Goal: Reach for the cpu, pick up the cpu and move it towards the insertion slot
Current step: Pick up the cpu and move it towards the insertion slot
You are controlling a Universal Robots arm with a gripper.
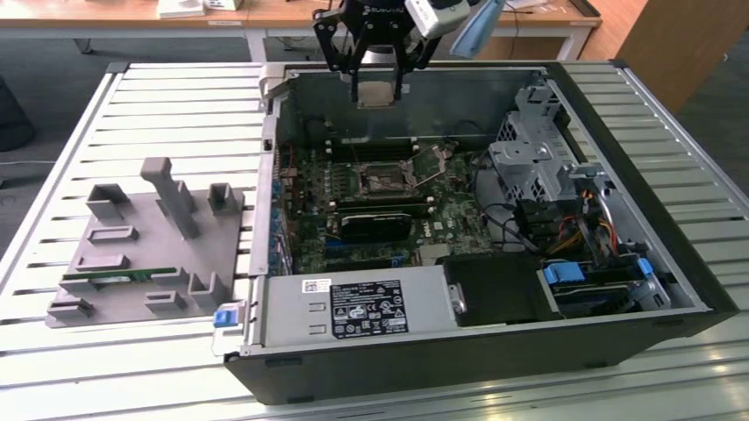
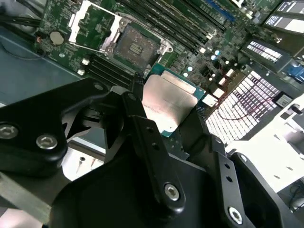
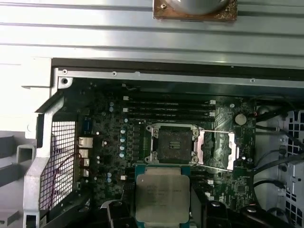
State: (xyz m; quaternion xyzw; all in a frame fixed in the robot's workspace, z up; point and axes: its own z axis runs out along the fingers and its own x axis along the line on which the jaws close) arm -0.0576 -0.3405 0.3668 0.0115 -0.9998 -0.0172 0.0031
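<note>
exterior view: gripper [image 1: 377,86] holds cpu [image 1: 376,94] aloft.

An open computer case [image 1: 655,263] lies on a slatted table [image 1: 175,105], with a tray [image 1: 140,254] beside it on the exterior view's left. The slot [image 1: 383,179] sits on the board [image 1: 351,197] inside the case. The gripper [image 1: 377,88] hangs above the case's far wall, the cpu [image 1: 376,94] between its fingers, apart from the slot.
</note>
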